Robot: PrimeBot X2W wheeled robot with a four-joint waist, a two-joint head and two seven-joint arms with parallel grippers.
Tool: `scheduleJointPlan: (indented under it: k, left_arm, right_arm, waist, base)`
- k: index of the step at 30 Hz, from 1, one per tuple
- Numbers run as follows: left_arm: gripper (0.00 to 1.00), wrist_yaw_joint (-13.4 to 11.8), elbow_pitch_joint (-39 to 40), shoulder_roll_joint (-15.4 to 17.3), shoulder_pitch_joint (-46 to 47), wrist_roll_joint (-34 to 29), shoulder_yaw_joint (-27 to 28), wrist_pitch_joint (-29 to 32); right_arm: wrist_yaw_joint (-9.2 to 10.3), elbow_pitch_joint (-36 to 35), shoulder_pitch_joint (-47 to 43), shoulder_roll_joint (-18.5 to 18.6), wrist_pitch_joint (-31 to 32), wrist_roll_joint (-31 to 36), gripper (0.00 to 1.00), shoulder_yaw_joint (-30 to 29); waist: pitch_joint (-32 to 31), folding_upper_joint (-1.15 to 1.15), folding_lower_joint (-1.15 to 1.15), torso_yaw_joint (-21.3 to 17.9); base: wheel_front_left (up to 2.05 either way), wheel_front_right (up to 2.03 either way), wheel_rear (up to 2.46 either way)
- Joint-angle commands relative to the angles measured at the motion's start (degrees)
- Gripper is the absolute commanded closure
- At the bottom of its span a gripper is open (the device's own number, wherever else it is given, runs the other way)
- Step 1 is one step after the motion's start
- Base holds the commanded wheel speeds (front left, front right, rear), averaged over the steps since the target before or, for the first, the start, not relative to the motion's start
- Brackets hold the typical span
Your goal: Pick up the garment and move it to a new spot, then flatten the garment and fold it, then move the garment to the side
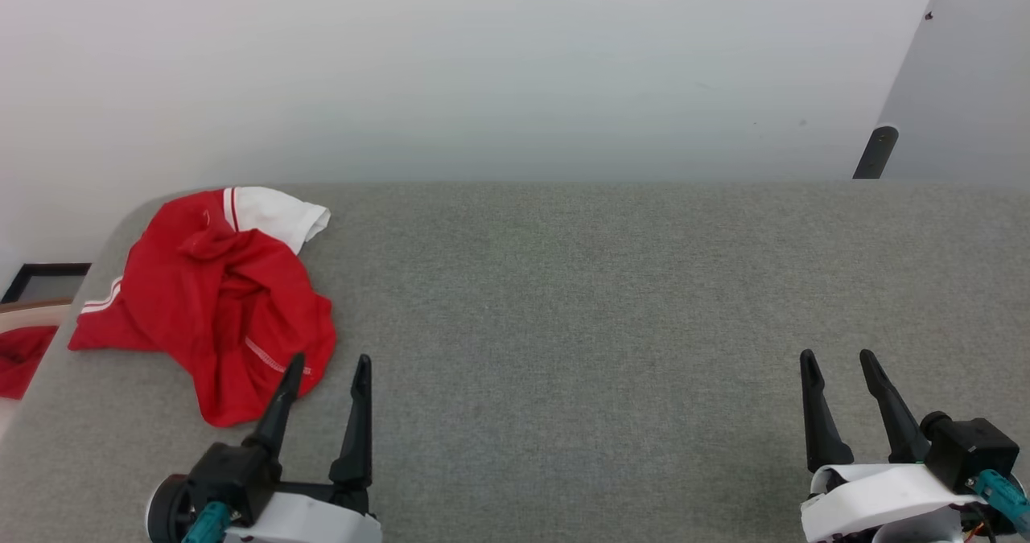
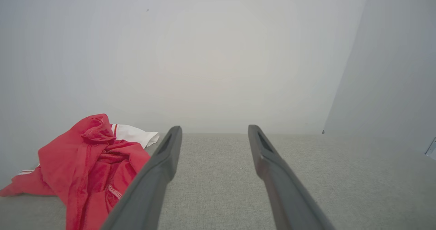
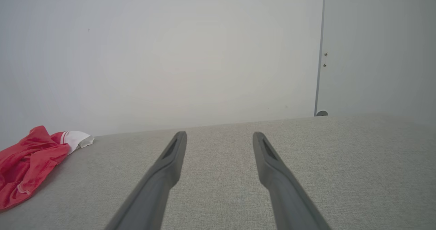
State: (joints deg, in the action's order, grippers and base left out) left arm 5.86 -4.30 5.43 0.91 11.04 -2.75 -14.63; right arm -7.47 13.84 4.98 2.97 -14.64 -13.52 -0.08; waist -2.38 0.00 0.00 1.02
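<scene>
Crumpled garment point(image 1: 211, 302), left hand point(image 1: 331, 360) spread nearby

No text, label, brand, number or sign can be read, also not on the crumpled garment point(image 1: 217, 302).

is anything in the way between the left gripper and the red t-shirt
Nothing visible does. The open left gripper sits right beside the crumpled red T-shirt on the grey fabric surface, one fingertip at its near edge in the head view.

garment point(image 1: 213, 302) on table point(image 1: 603, 302) — far left, near wall point(image 1: 483, 68)
</scene>
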Motion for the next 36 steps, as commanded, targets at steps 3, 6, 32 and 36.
scheduleJointPlan:
  k: [3,6,32,36]
  left_arm:
    - [0.0,0.48,0.0,-0.08,-0.27,-1.96,0.3,-0.56]
    - [0.0,0.68,-0.28,-0.14,-0.31,-2.02,0.5,-0.5]
    - [0.0,1.06,-3.43,0.67,-1.6,-0.94,4.36,-0.49]
    - [0.0,0.72,-3.28,1.19,-2.63,-0.78,5.14,-0.49]
  right_arm:
    - [-0.04,-0.13,-0.25,-0.13,-0.58,1.8,0.0,0.21]
    - [-0.04,-0.05,-0.23,-0.13,-0.63,1.73,0.0,0.18]
    - [-0.04,1.11,-0.78,-0.13,-0.63,-0.75,0.0,5.0]
    - [-0.03,1.45,-0.34,-0.13,-0.63,-1.54,0.0,6.04]
  waist:
    - [-0.11,0.0,0.0,0.07]
    - [-0.16,0.0,0.0,0.11]
    - [-3.82,0.0,0.0,11.49]
    - [-4.35,0.0,0.0,13.93]
  base:
    - [0.0,0.0,0.0]
    - [0.0,0.0,0.0]
    - [0.0,0.0,0.0]
    - [0.0,0.0,0.0]
